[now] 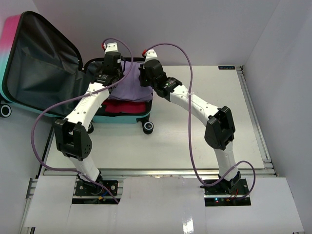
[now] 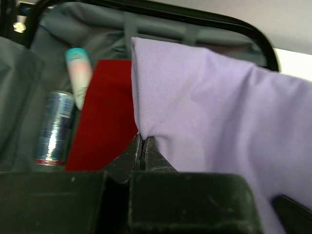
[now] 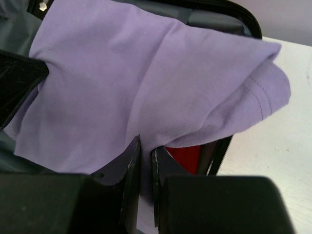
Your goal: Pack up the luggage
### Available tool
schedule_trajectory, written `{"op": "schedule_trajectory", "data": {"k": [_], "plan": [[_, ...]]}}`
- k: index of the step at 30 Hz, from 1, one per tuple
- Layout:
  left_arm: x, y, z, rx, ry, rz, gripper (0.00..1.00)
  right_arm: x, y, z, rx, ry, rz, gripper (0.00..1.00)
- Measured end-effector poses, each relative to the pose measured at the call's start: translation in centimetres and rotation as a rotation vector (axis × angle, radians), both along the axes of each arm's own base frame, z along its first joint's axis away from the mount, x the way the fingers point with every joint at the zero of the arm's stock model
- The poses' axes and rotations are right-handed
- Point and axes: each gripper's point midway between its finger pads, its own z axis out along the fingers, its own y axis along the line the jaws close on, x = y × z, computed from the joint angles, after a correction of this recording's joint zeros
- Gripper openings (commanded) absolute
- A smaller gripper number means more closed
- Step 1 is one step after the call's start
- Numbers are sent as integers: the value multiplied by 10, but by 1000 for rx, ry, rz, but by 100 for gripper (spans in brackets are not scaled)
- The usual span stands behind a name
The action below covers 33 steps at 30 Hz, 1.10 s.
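Left claw [image 2: 141, 148] and right claw [image 3: 145, 148] each pinch the lilac cloth [image 3: 146, 73]; it spans left-right between them, over the open luggage [image 1: 44, 58]; right end overhangs the rim.

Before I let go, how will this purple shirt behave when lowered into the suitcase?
Probably floppy: the purple shirt sags and creases between the left gripper and right gripper. Likely light, since two small pinches carry it. One corner hangs past the luggage rim, so it may drape outside.

bright, even white light, soft shadows; wrist views blur near the fingers [image 2: 127, 161].
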Motion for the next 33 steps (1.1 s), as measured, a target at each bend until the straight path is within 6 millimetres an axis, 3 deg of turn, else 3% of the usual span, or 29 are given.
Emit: {"op": "schedule_trajectory", "data": {"k": [4,7,15,17,21,24,28,31,33], "plan": [[8,22,-7,18,6,36,0,9,12,-4,24,-3,17,8],[15,32,-17,30,17,53,0,14,17,-18,25,14,27,8],[35,47,-74,44,113,63,0,40,19,-66,38,89,27,8],[40,52,-87,47,135,66,7,50,17,-77,46,100,23,12],[48,60,-102,45,160,79,28,62,13,-91,67,104,27,31],[54,66,-103,38,157,88,39,67,12,-88,90,87,34,45],[66,69,-88,22,114,93,53,69,15,-84,103,57,59,54],[75,70,-70,10,67,91,54,64,14,-90,86,57,79,55],[79,69,-56,-1,36,89,48,56,9,-91,63,64,92,54]]}}
